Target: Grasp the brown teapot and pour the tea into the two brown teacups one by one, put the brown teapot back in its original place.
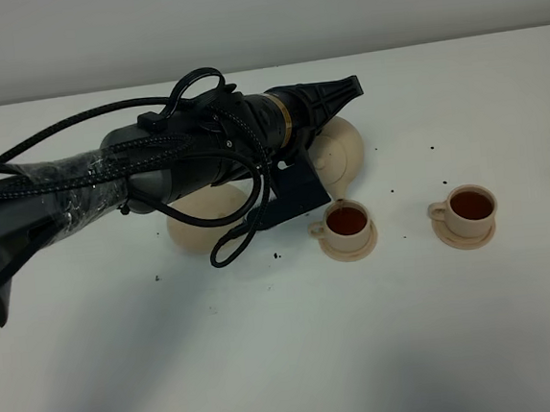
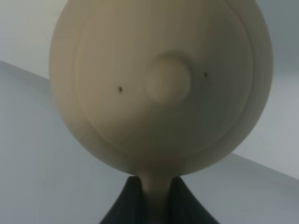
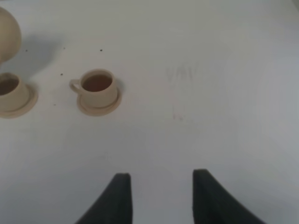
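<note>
teapot [image 1: 340, 150] held tilted above near cup [image 1: 346, 223], saucer [image 1: 199, 222] behind arm

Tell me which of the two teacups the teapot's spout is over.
The left teacup, the one nearer the middle of the table: the teapot hangs tilted right above it. The other teacup stands apart to the right.

- Light is bright, even and diffuse; the white bench [image 1: 365, 352] shows no glare.
- In the exterior high view, a soft broad shadow lies under the left arm [image 1: 110, 187], spreading toward 7 o'clock.
- In the left wrist view, the brown teapot [image 2: 161, 84] fills the picture, blurred, its underside shaded.
- The right wrist view is slightly soft; the right end effector [image 3: 161, 198] is dark and featureless, and faint shadow sits beside the teacups [image 3: 96, 88].
</note>
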`<action>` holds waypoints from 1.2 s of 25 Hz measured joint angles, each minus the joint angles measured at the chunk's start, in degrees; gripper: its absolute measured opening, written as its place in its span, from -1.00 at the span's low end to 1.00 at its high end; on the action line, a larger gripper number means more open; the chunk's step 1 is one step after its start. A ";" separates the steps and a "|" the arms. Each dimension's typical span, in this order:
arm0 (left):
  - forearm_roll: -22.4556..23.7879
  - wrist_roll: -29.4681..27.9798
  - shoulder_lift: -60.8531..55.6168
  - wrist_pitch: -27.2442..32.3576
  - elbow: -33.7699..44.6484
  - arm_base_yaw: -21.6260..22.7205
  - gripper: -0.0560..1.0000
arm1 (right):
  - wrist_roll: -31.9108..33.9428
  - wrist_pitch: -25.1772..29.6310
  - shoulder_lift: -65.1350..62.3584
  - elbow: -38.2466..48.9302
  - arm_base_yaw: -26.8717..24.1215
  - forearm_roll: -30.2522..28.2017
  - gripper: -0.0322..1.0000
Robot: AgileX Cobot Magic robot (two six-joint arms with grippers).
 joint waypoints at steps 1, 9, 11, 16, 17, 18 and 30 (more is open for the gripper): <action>-0.18 0.00 0.00 0.12 0.00 0.00 -0.61 | 0.00 0.00 0.00 0.00 0.00 0.00 -0.29; -5.36 0.00 0.00 1.90 0.00 0.00 -0.61 | 0.00 0.00 0.00 0.00 0.00 0.00 -0.29; -6.91 -0.07 0.00 2.86 0.00 0.00 -0.61 | 0.00 0.00 0.00 0.00 0.00 0.00 -0.29; -9.77 -0.07 0.00 5.00 0.00 0.00 -0.61 | 0.00 0.00 0.00 0.00 0.00 0.00 -0.29; -10.05 -0.13 0.00 5.44 0.00 0.00 -0.61 | 0.00 0.00 0.00 0.00 0.00 0.00 -0.29; -10.16 -0.43 0.00 5.98 0.00 0.00 -0.61 | 0.00 0.00 0.00 0.00 0.00 0.00 -0.29; -10.24 -19.88 -2.50 11.84 0.00 0.14 -0.61 | 0.00 0.00 0.00 0.00 0.00 0.00 -0.29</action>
